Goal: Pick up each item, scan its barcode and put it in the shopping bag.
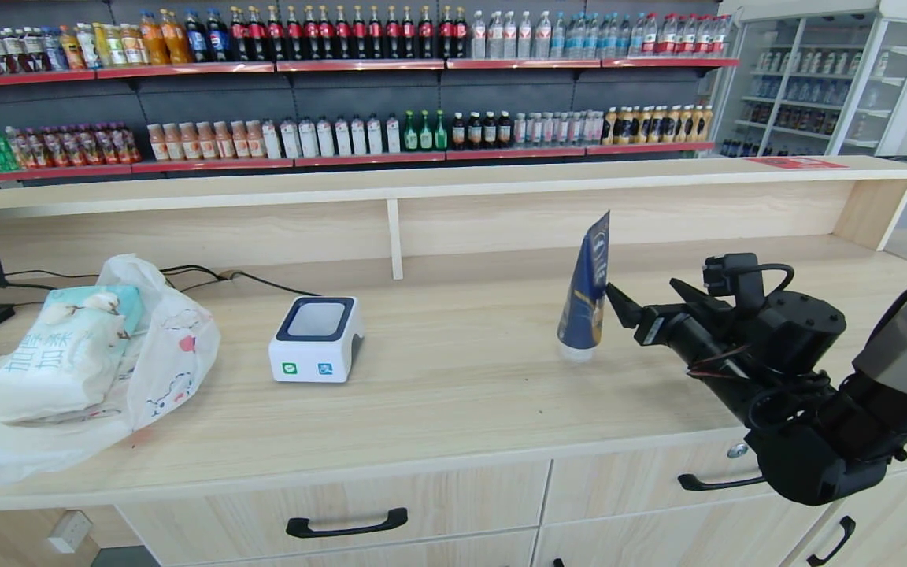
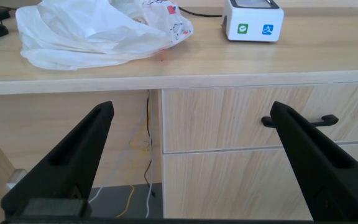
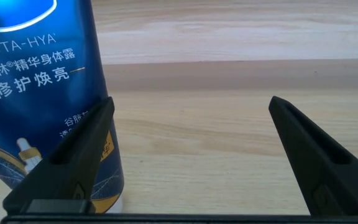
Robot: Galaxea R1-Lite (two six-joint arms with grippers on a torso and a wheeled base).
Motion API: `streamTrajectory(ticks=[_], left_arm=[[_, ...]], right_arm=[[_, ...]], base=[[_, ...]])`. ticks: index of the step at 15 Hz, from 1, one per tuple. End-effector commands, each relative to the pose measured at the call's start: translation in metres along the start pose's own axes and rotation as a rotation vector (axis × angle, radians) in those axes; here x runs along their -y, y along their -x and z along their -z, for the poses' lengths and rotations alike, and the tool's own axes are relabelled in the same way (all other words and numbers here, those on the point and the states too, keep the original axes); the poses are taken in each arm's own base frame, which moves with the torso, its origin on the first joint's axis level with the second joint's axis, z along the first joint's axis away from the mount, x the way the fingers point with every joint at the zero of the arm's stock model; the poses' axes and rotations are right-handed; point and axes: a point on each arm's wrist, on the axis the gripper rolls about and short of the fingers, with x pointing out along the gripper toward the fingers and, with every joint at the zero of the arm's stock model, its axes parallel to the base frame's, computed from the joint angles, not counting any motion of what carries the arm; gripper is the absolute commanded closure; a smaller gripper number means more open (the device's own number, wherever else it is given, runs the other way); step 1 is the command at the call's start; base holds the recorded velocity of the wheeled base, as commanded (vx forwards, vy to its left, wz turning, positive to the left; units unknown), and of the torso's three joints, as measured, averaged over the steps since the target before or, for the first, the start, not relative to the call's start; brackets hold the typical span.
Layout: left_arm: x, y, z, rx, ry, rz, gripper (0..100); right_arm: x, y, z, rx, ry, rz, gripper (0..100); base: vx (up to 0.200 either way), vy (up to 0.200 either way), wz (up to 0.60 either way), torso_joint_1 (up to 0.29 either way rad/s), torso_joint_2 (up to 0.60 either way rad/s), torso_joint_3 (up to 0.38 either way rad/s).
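1. Blue and upright, the tube [image 1: 584, 295] stands cap-down on the wooden counter [image 1: 461, 409], just ahead of the right gripper [image 1: 642, 293]. The nearest fingertip comes right up beside the tube's lower half. I cannot tell whether the two touch.
2. I read the right gripper as spread wide with nothing between its jaws. From its wrist camera the tube stands in front of one finger rather than in the gap. Beyond the gap I see bare wood.
3. On the far side of the tube from the right gripper, well apart from it, sits the scanner [image 1: 316, 339]. It is a white box with a dark-framed window on top.
4. Farther from the right gripper along that same line lies the shopping bag [image 1: 174, 354], white plastic slumped on the counter. A pack of tissues [image 1: 68, 346] rests in its open mouth.
5. The left gripper [image 2: 191, 112] is also parted wide and holds nothing. It sits out in front of the counter's edge, with its fingers set against the drawer fronts [image 2: 229, 130].
6. Ahead of and above the left gripper, the shopping bag lies to one side and the scanner to the other, both on the counter top.
7. Well beyond both grippers, behind the counter's raised ledge, shelves [image 1: 359, 67] carry rows of bottles [image 1: 327, 31].
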Motion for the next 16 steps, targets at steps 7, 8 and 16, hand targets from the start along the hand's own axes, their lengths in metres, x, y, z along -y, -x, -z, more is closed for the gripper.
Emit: streamTrajectory(ticks=[7,8,16], left_arm=[[0.0000,0.0000,0.0000,0.000,0.000,-0.001,0],[0.0000,0.0000,0.0000,0.000,0.000,-0.001,0],[0.0000,0.0000,0.0000,0.000,-0.003,0.000,0]], right_arm=[[-0.0012,-0.0033,0.0055,-0.008,-0.001,-0.005,0],[-0.0017,-0.0033,0.0055,-0.008,-0.001,-0.006,0],[-0.0022,-0.0047,0.0087,-0.014,-0.001,-0.008,0]], base=[[0.000,0.000,0.00,0.000,0.00,0.000],[0.000,0.000,0.00,0.000,0.00,0.000],[0.000,0.000,0.00,0.000,0.00,0.000]])
